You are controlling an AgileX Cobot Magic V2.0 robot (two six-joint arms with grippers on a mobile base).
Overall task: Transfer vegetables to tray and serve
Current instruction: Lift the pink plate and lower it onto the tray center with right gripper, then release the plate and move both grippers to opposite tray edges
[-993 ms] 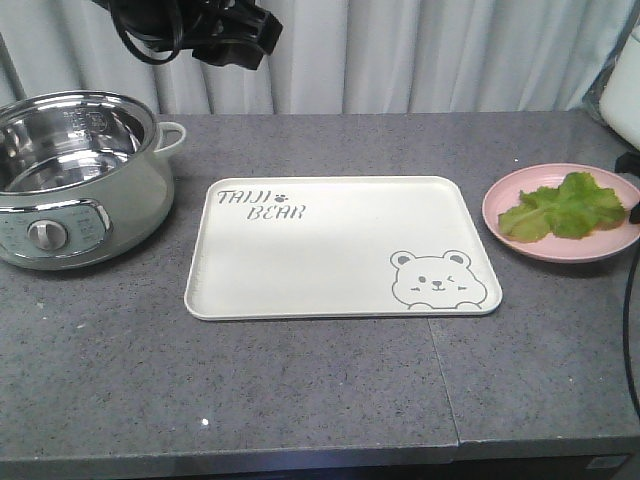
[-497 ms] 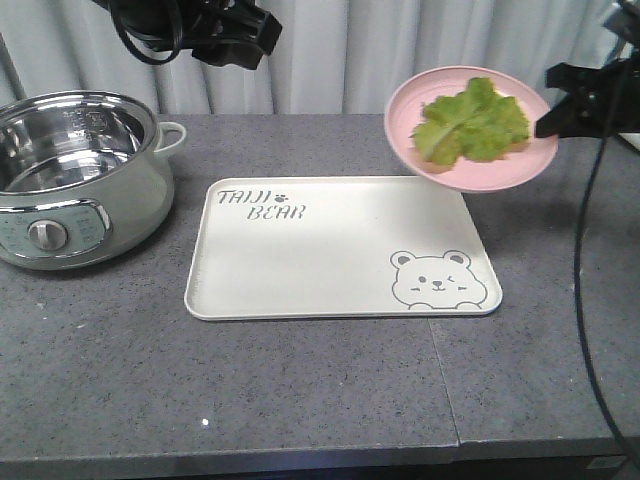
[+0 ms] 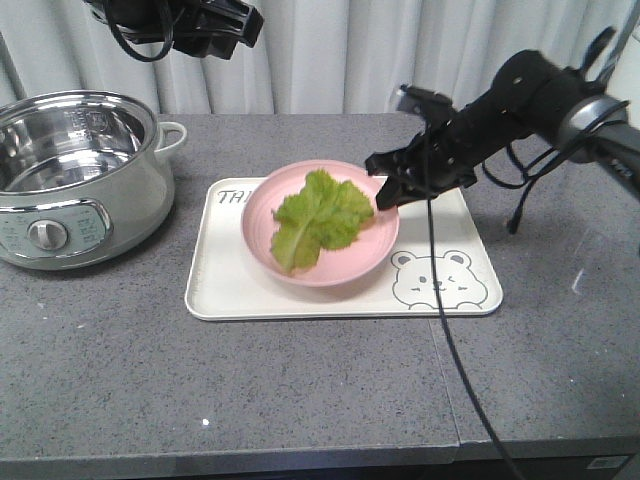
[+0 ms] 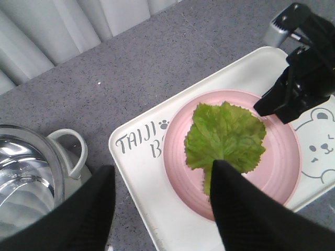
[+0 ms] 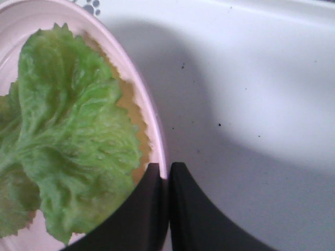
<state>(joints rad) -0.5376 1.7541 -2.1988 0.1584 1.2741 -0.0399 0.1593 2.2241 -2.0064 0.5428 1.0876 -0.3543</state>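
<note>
The right end effector (image 5: 167,175) is clamped on the rim of the pink plate (image 3: 262,245), jaws pinching its right edge. The vegetables (image 3: 320,213) lie on that plate, a crinkly green leaf spread across the middle. The plate is over the tray (image 3: 225,295), hiding part of the "TAIJI BEAR" print; resting or hovering, hard to say. High above, the left end effector (image 4: 163,172) hangs with fingers spread, holding nothing. A steel pot (image 3: 80,180) stands left of the tray on the grey tabletop (image 3: 300,390).

Front camera overlooks the bench (image 3: 300,400); wrist cameras look down — right nearest — all sharing tray (image 3: 222,292) and plate (image 3: 258,225).
</note>
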